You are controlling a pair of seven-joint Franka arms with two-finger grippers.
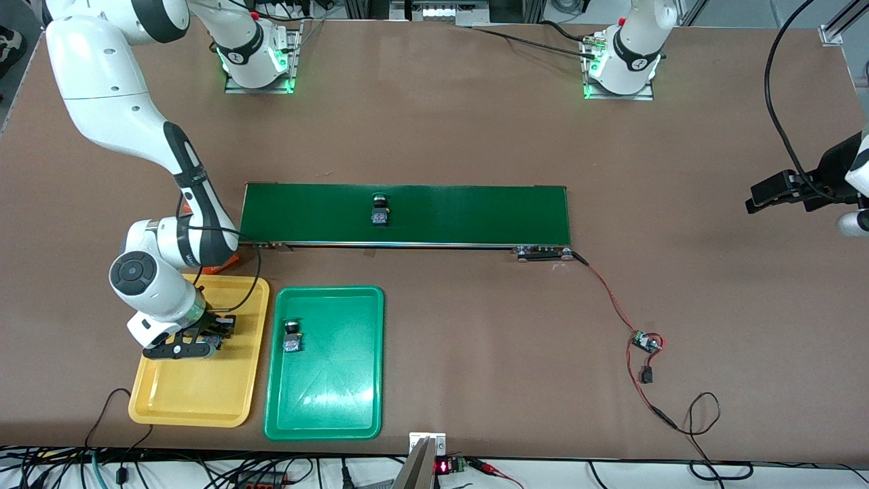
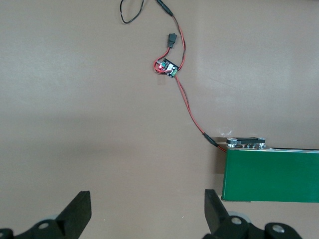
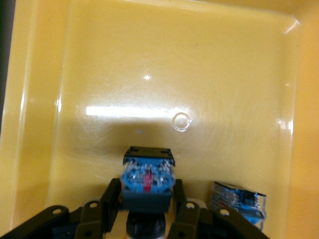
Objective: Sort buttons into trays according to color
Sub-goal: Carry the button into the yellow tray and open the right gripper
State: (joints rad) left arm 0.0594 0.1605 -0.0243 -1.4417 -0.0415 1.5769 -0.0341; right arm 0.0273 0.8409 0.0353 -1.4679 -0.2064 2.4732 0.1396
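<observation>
The right gripper [image 3: 144,211] sits low in the yellow tray [image 1: 170,407], jaws flanking a push-button switch [image 3: 147,177] beside a second switch [image 3: 238,200]; whether they grip, I cannot tell; best to open fully and rise straight, sparing the neighbour. The left gripper [image 2: 147,214] waits released over the desk [image 1: 475,136]; black-capped switches lie in the green tray [image 1: 326,428] and on the conveyor belt [image 1: 475,214].

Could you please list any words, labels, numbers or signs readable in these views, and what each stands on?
None can be read with certainty.
Red display at the table edge nearest the front camera: lit digits, too small.
Round marks on the arm bases: too small.
Buttons, trays, conveyor belt: no visible text.
</observation>
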